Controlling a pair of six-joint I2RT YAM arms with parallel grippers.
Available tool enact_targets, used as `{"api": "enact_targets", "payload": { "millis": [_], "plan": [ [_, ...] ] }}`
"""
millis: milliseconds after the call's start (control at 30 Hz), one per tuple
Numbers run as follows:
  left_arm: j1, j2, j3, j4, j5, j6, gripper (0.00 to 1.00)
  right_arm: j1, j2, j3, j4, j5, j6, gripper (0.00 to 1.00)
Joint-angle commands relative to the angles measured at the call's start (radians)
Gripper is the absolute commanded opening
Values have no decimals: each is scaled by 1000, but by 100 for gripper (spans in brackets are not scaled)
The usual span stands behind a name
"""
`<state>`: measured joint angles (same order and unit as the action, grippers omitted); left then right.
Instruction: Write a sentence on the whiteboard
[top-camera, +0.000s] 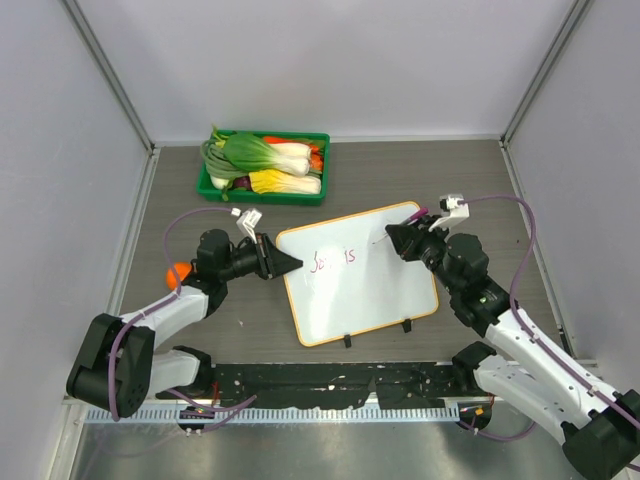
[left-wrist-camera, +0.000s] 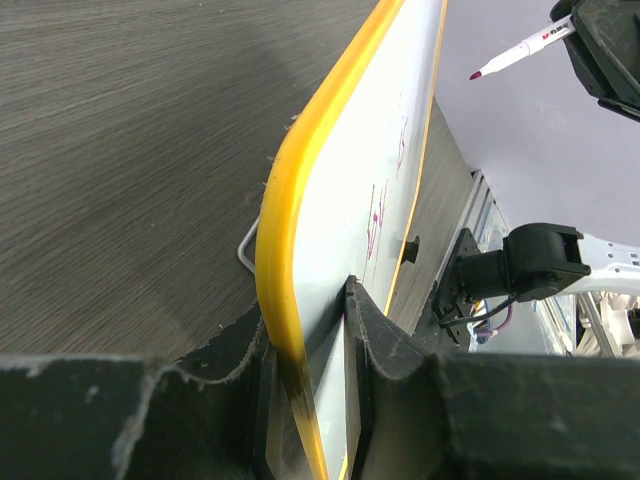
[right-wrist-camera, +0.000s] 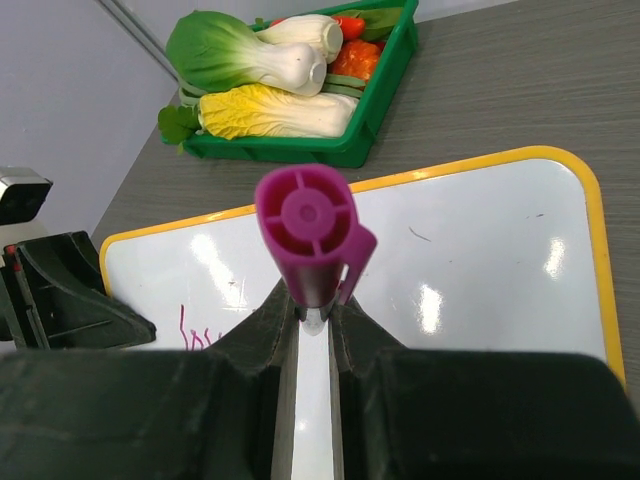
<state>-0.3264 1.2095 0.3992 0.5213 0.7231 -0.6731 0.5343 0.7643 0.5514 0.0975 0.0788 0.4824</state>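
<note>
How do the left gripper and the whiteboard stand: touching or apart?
Touching. The left wrist view shows the left gripper shut on the rim of the whiteboard, one finger on each face.

board text: the sentence is sitting on the whiteboard, left of centre, in thin purple-pink cursive; the top view is showing one short word.
top view reading: it is starting with something like "S" or "J" and ending in "ls" or "is"; the middle letters are blurring together.
right wrist reading: only the start is showing, low on the board's left part, looking like "Jos" or "los"; the rest is running out of sight.
left wrist reading: the board is showing almost edge-on, so the strokes are appearing as purple streaks, unreadable.
marker print: the marker is carrying small print on its white barrel, too small to read.
</note>
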Motion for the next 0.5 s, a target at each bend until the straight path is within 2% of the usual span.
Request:
{"api": "enact_targets", "payload": {
  "millis": [0, 467],
  "plan": [
    [-2, 19, -30, -87, -131, 165, 0, -7, -22, 7, 1, 29, -37, 1],
    [-2, 15, -31, -87, -133, 164, 0, -7, -22, 1, 10, 3, -56, 1]
  ]
}}
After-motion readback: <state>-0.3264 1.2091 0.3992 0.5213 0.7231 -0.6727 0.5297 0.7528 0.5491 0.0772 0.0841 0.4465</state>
